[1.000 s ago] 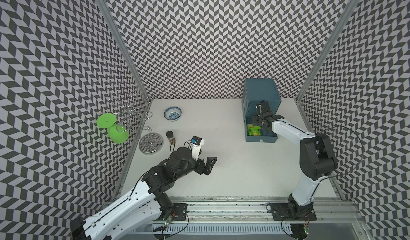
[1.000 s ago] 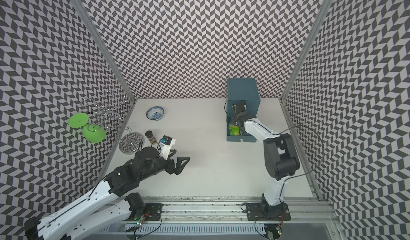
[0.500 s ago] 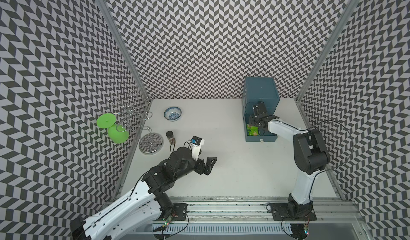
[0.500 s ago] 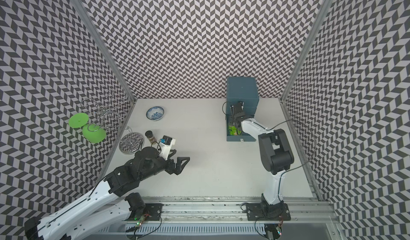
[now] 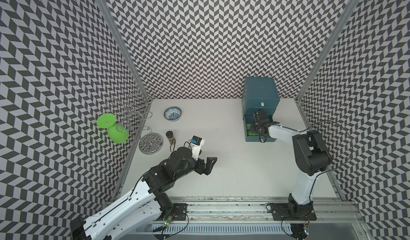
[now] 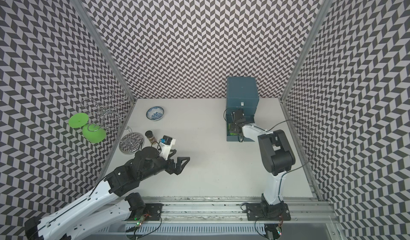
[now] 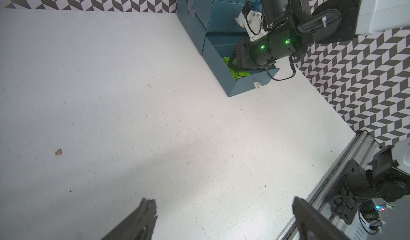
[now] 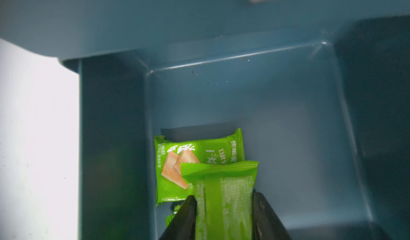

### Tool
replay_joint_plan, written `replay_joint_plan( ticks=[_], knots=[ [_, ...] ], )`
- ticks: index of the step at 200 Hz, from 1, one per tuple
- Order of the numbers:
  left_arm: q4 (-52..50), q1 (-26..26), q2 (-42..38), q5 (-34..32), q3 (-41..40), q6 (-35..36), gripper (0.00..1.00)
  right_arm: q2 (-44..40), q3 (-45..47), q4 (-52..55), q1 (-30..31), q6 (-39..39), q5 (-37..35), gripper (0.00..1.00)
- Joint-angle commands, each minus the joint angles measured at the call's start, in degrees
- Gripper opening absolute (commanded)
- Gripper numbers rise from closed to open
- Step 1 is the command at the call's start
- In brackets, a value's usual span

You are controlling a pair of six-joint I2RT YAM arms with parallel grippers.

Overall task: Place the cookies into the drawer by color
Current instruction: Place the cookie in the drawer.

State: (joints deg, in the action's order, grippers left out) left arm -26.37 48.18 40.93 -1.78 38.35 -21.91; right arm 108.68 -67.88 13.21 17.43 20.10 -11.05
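Pinches 1 green cookie packet (image 8: 221, 179), seam side up, by its 2 long edges between the jaws of the right gripper (image 8: 223, 195), inside the pulled-out bottom drawer (image 8: 288, 116) of the teal drawer unit (image 5: 259, 90) at the back right corner of the bench (image 5: 233, 172). Overlaps a 2nd green packet (image 8: 175, 161) lying face up on the drawer floor. Hangs the left gripper (image 7: 223, 202) over the bench's left half, jaws spread wide, empty.

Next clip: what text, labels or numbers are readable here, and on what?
"DRY": on the flat green packet lying in the drawer.
Chinese characters and fine print beside it: too blurred to read.
The held green packet in the right gripper: no readable text.
Elsewhere: none legible.
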Motion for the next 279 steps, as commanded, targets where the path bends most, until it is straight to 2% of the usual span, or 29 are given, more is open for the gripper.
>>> replay_joint_plan(
  ticks=[1,80,144,217,248,279],
  knots=[
    [1.4,-0.3,-0.1,0.2,-0.3,0.6,1.00,1.3,0.1,0.0,0.0,0.4,1.5,0.45],
    [1.5,-0.4,0.1,0.2,-0.3,0.5,0.99,1.2,-1.6,1.0,0.3,0.4,1.2,0.57],
    [1.6,-0.4,0.1,0.5,-0.3,0.6,1.00,-4.2,-0.5,2.3,0.3,0.3,0.3,0.69],
    [1.8,-0.4,0.3,0.7,-0.4,0.7,1.00,-21.9,5.1,4.1,0.2,3.0,2.3,0.73],
    [1.7,-0.4,0.3,0.6,-0.3,0.6,0.99,-34.8,13.7,1.3,0.3,7.8,5.4,0.75],
    [1.8,-0.4,0.2,0.9,-0.3,0.7,1.00,-48.3,26.2,-4.2,0.2,13.8,7.0,0.76]
  ],
)
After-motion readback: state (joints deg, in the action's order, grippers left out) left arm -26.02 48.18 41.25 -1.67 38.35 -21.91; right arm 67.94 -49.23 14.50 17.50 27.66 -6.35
